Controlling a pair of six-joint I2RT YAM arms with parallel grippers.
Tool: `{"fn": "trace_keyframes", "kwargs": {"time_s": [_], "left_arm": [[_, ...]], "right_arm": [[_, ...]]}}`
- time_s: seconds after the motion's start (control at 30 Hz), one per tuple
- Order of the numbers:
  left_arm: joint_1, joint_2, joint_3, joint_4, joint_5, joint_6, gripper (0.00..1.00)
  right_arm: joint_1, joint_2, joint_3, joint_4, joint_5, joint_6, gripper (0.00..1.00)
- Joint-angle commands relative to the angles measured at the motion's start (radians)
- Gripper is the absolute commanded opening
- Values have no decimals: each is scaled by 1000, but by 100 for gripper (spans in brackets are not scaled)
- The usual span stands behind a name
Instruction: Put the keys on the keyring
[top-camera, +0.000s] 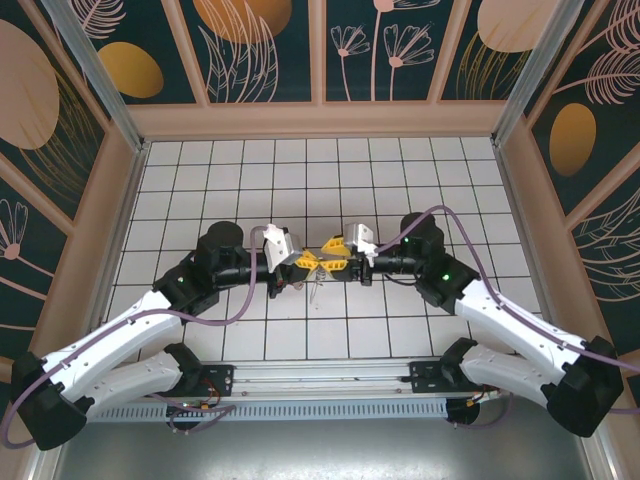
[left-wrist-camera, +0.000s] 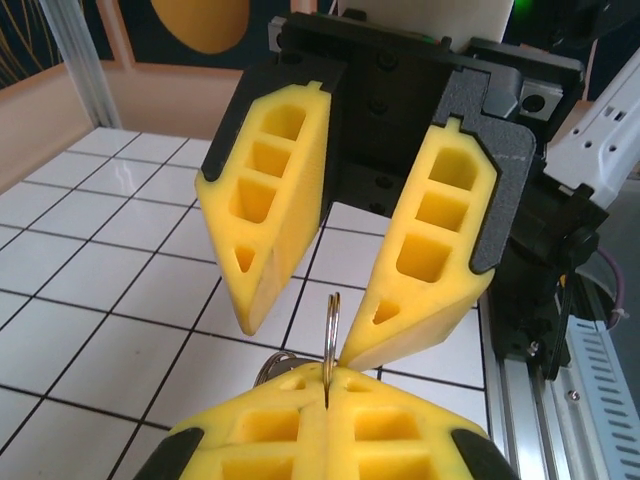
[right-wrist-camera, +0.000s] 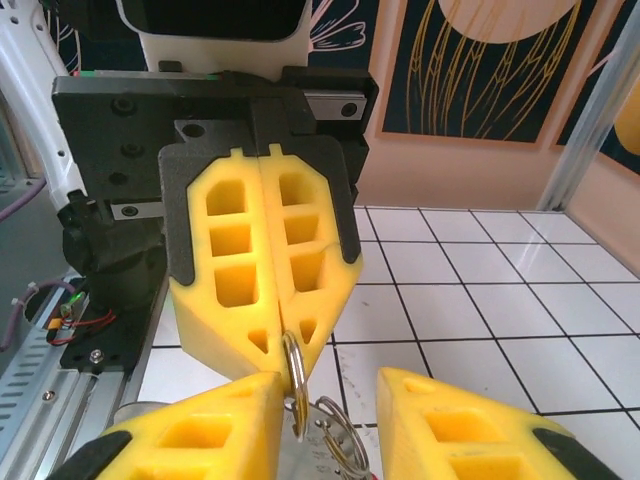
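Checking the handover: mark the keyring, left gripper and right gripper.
keyring (left-wrist-camera: 332, 320), left wrist view, the ring's exposed upper part.
left gripper (right-wrist-camera: 283, 355), right wrist view, between its shut fingertips.
right gripper (left-wrist-camera: 300, 343), left wrist view, gap between its fingertips.

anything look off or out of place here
nothing stands out: the left gripper is shut on the keyring, holding it upright above the tiled table, and the right gripper is open with a finger on either side of it
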Motion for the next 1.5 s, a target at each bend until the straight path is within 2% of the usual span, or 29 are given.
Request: {"fn": "trace_keyframes", "kwargs": {"time_s": [0.0, 0.4, 0.83, 1.2, 1.47], "left_arm": [[-8, -29, -13, 124, 63, -31, 0], [-8, -60, -28, 162, 148, -69, 0], [-9, -62, -54, 216, 159, -103, 0], [-9, -56, -56, 211, 152, -102, 0], [-9, -50, -54, 213, 155, -103, 0]], "right_arm": [[14, -64, -53, 54, 67, 53, 31], [12, -231, -158, 137, 12, 134, 26], [15, -159, -139, 297, -112, 189, 22], [18, -114, -148, 393, -151, 233, 19], [20, -95, -146, 411, -136, 238, 18]]}}
